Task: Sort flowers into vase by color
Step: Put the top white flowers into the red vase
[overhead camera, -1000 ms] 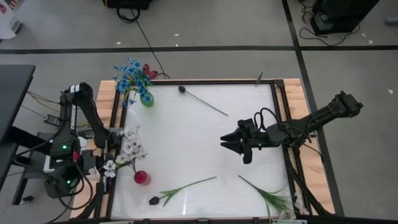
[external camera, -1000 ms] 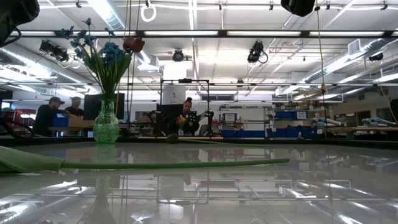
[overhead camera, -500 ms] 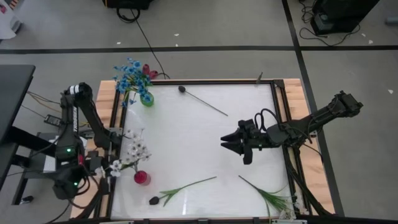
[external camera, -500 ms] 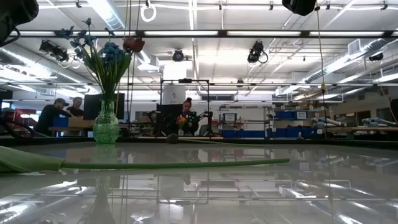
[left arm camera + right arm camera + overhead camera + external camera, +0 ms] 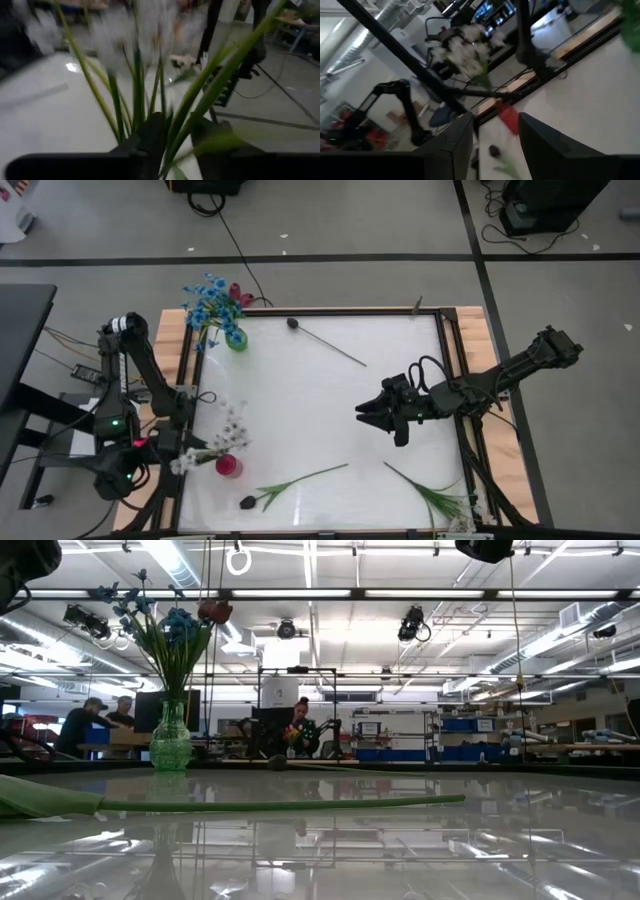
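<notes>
My left gripper (image 5: 198, 452) (image 5: 172, 127) is at the table's left edge, opening around a bunch of white flowers (image 5: 233, 430) (image 5: 469, 46) beside the small red vase (image 5: 228, 466) (image 5: 509, 118). My right gripper (image 5: 362, 414) (image 5: 495, 150) hovers open over the table's right half and touches nothing. A green vase (image 5: 236, 340) (image 5: 170, 740) at the far left corner holds blue flowers (image 5: 208, 300) (image 5: 168, 625) and two dark red heads. Three more flowers lie flat on the table: a dark-headed one (image 5: 293, 323), another dark-headed one (image 5: 290, 483), and a leafy one (image 5: 430, 492). My left gripper is opening around several green stems (image 5: 169, 117) of the white flowers between its two fingers (image 5: 150, 137). The stems run on past the fingertips to the white heads, toward the table's right side. The lower stem ends are hidden by the gripper, so whether they reach the red vase does not show.
A raised dark frame (image 5: 455, 380) runs round the white table. A long stem (image 5: 280, 805) lies across the near part in the low view. People sit at benches (image 5: 100, 720) in the room beyond. Bare table surface (image 5: 300, 400) lies between the two arms.
My left gripper has carried the white flowers toward the near edge and tipped them. Their heads have swung rightward and now stand beside the red vase. The red vase and the lying flowers have stayed in place.
</notes>
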`<state>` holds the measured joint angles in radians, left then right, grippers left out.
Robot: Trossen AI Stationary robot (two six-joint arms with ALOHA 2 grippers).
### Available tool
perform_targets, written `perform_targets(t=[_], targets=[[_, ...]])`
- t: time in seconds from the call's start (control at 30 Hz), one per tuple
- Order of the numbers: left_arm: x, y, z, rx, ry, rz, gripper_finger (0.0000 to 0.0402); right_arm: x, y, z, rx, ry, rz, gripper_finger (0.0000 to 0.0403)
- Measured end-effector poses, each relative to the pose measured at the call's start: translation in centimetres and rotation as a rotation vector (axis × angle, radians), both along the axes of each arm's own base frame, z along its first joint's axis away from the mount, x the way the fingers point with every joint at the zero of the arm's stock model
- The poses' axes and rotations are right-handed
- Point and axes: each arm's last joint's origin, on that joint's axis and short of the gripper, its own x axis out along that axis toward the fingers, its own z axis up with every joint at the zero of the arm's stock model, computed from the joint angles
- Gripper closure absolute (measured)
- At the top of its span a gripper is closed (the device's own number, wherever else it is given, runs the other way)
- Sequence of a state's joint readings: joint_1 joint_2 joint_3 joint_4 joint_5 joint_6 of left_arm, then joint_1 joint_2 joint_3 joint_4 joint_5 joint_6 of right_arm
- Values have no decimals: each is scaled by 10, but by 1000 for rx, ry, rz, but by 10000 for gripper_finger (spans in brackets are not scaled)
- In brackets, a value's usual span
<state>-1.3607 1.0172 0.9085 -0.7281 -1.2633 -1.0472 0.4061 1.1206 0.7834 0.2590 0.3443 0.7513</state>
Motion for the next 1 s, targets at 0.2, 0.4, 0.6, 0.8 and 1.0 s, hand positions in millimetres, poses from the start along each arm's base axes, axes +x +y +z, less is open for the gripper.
perform_targets(t=[0.2,0.4,0.6,0.8,1.0], targets=[[9,6,0,-178,134,-22,215,4,2,-17,209,146,-10,228],[16,19,11,-338,244,-86,184,15,12,-47,438,351,-22,231],[18,29,35,-396,312,-162,179,23,30,-67,521,469,106,231],[13,40,62,-363,325,-177,179,19,49,-73,549,554,268,231],[5,60,98,-371,315,-181,182,3,67,-76,559,672,370,235]])
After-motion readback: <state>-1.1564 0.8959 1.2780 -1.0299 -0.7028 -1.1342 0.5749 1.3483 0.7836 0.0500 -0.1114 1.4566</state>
